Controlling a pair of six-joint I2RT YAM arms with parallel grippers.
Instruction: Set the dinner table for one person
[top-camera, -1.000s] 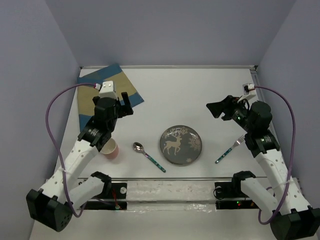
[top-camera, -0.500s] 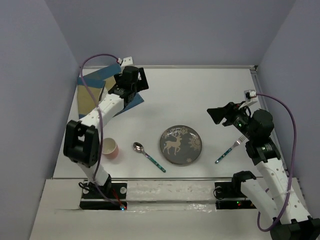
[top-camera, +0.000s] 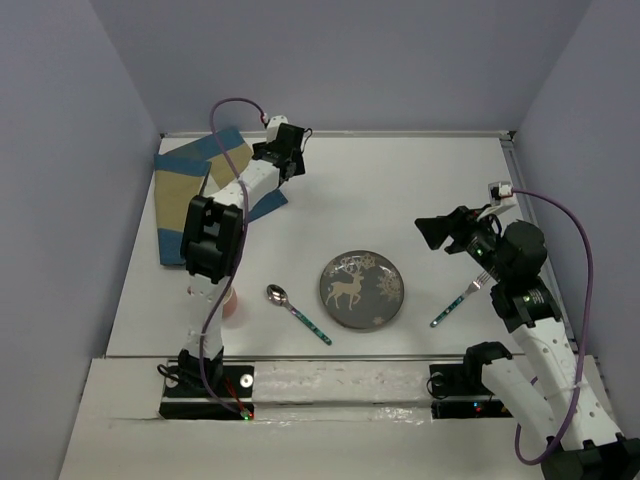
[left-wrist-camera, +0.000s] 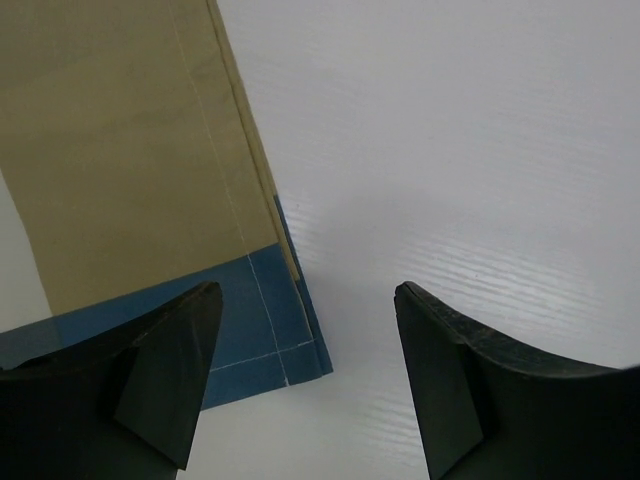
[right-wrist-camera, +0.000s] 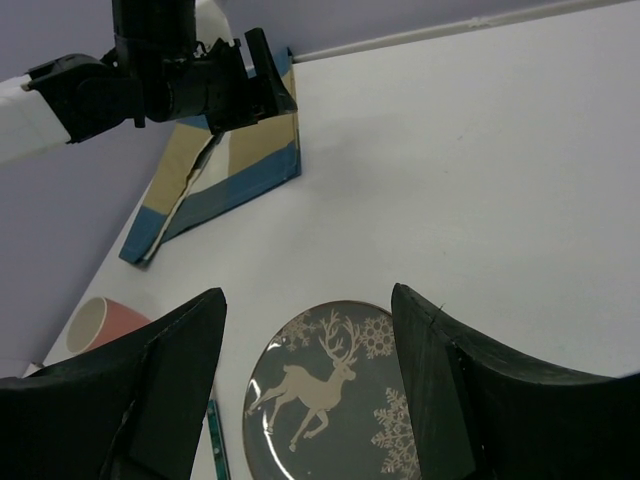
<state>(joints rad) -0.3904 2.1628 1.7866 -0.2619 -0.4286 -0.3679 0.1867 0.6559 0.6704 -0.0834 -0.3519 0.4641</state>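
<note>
left gripper (left-wrist-camera: 302, 292) wide open above placemat (left-wrist-camera: 130, 150) corner, seemingly poised to pinch; it lies folded, well apart from plate (top-camera: 362, 290) | right gripper (right-wrist-camera: 305, 293) wide open, empty, hovering aside

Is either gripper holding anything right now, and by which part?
Nothing is held. The left gripper is open over the blue corner of the placemat, the right gripper open to the right of the deer plate; both gaps are empty.
</note>
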